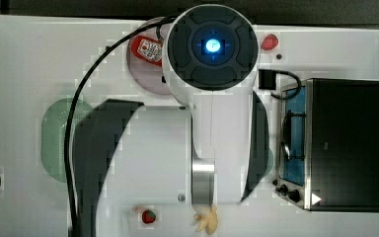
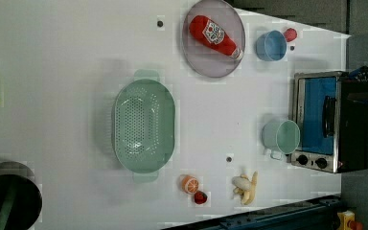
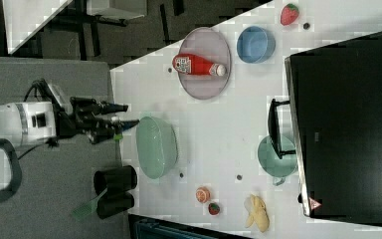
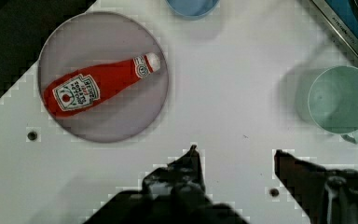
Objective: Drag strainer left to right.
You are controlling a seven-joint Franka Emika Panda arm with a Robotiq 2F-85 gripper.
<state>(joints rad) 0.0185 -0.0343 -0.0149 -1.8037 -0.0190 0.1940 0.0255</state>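
The black fingers (image 4: 193,163) of the robot's gripper (image 4: 235,156) stand well apart with only bare white tabletop (image 4: 233,93) between them, holding nothing. In the right view the gripper (image 3: 127,114) sits at the end of the white arm, high above the middle of the table and well away from the large pale-green oval plastic strainer (image 3: 156,147), without touching it. In the left view the strainer (image 2: 144,125) lies flat on the table, its perforated basin up, a small tab handle at each end. Toward the left view's right stand a round teal-green mug (image 2: 281,137) and a black toaster oven (image 2: 330,122). A red ketchup bottle (image 2: 215,34) lies on a grey round plate (image 2: 206,64).
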